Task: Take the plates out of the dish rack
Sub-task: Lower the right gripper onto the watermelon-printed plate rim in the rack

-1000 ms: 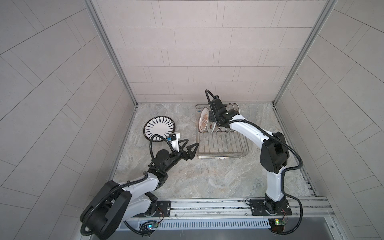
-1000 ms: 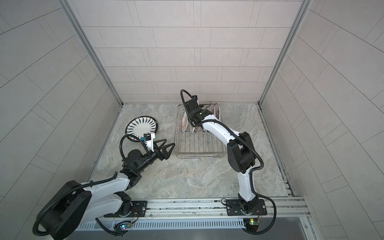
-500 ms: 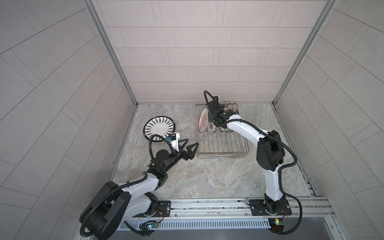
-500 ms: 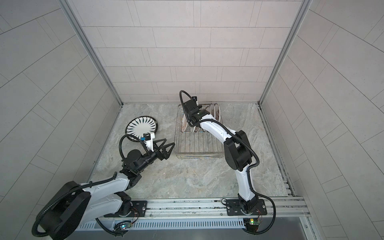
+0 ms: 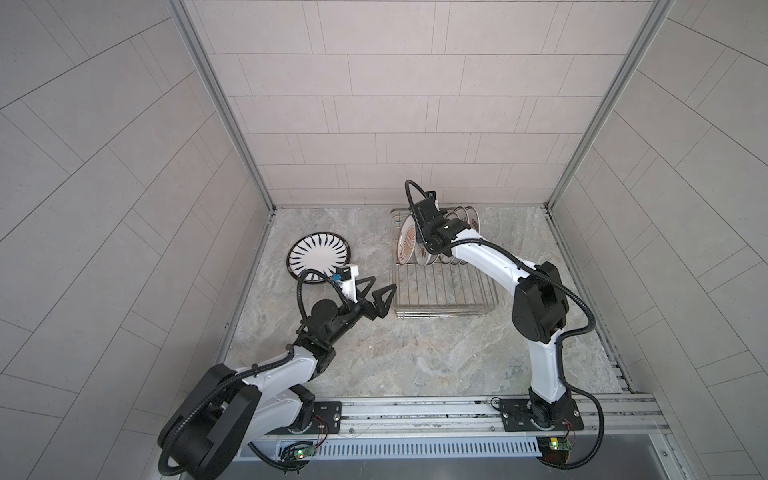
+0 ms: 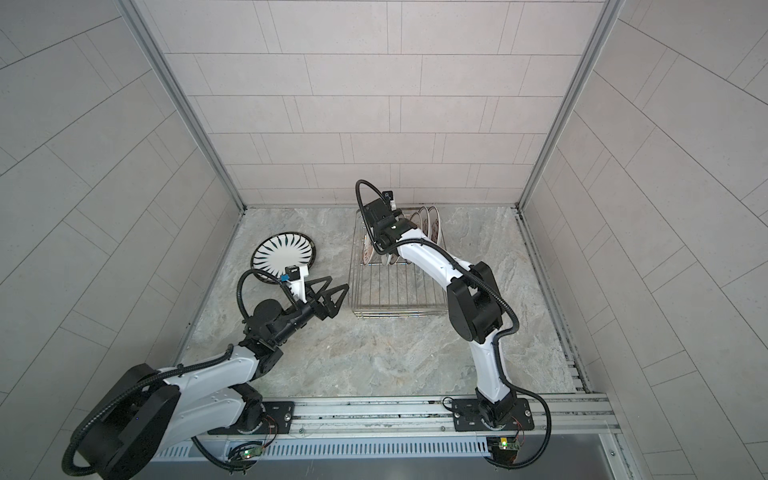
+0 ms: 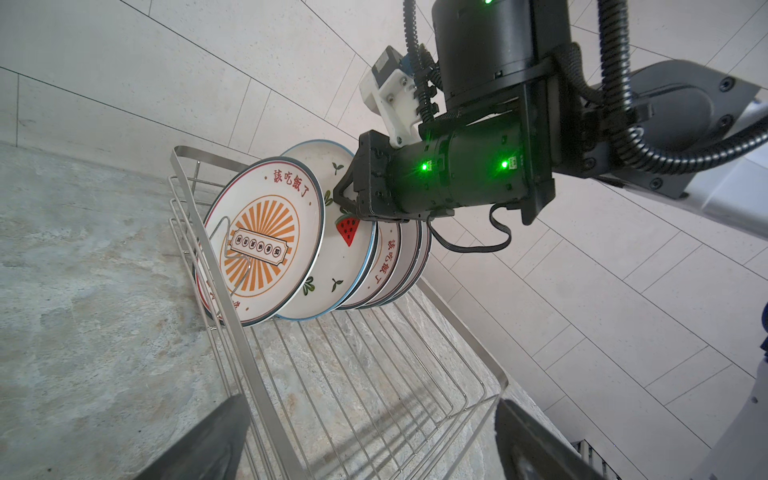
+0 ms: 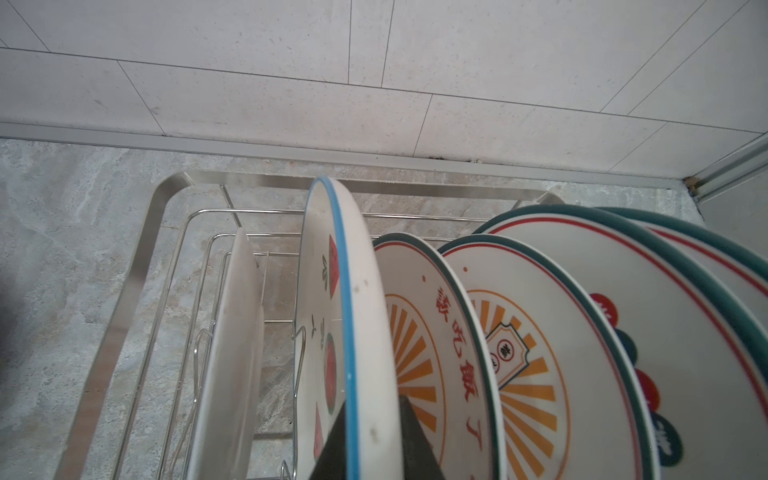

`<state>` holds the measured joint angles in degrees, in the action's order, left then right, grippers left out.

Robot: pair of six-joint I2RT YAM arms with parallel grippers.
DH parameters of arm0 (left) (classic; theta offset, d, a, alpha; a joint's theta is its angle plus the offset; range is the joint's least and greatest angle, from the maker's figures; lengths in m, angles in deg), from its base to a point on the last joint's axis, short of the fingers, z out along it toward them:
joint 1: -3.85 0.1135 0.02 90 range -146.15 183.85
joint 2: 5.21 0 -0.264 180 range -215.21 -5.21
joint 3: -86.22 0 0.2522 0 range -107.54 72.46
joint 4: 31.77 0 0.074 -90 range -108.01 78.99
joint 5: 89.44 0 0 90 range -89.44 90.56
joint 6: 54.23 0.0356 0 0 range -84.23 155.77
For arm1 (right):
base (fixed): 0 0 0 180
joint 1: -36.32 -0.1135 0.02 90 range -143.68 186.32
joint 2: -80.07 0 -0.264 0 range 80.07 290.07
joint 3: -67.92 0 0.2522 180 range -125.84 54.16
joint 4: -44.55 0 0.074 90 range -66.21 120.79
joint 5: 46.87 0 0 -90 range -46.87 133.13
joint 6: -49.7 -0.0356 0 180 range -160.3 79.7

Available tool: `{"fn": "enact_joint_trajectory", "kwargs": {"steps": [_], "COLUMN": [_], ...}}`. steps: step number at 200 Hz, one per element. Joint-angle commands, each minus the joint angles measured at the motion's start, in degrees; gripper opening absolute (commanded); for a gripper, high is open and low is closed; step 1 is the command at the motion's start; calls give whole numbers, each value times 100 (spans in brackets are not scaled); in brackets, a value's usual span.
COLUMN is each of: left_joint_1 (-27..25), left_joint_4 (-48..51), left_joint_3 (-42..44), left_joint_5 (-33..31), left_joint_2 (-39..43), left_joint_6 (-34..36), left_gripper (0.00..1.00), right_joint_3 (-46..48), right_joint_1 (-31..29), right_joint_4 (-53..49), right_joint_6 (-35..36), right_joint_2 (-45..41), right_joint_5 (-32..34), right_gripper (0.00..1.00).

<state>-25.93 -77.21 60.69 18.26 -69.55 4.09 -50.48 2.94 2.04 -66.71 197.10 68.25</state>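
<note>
The white round ceramic plate with the blue rim and watermelon print (image 8: 361, 291) stood on edge among the upright prongs at the far end of the shiny silver wire dish rack (image 8: 137, 282). My right claw (image 8: 372, 403) sat directly over its top edge. My fingers (image 8: 411, 444) lay one against each face, closed in on the rim, so I had hold of it.

What mattered was the plate's plane, which ran upright between my two fingers. I judged the way out to be straight up along that plane and not sideways, because a green-rimmed orange-sunburst plate (image 8: 419, 332) leaned close on one side and a pale plate (image 8: 237, 332) stood near on the other.

My left claw (image 5: 384, 281) hung wide open and empty just beside the rack's near corner, farther from this plate. A white round plate with dark radial strokes (image 5: 318, 259) lay flat on the grey marbled table (image 5: 415, 353).
</note>
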Motion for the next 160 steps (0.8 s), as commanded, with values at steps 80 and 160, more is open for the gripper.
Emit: {"fn": "enact_joint_trajectory", "kwargs": {"steps": [80, 160], "left_joint_1": [-21, -28], "left_joint_4": [-37, -65], "left_joint_3": [14, 24], "left_joint_5": [-65, -43], "left_joint_2": [107, 97], "left_joint_6": [-5, -53], "left_gripper": [98, 98], "right_joint_3": [-188, 53], "right_joint_1": [-115, -159], "right_joint_4": [-92, -13], "right_joint_6": [50, 124], "right_joint_2": [-393, -984], "right_joint_5": [356, 474], "right_gripper": [15, 12]}}
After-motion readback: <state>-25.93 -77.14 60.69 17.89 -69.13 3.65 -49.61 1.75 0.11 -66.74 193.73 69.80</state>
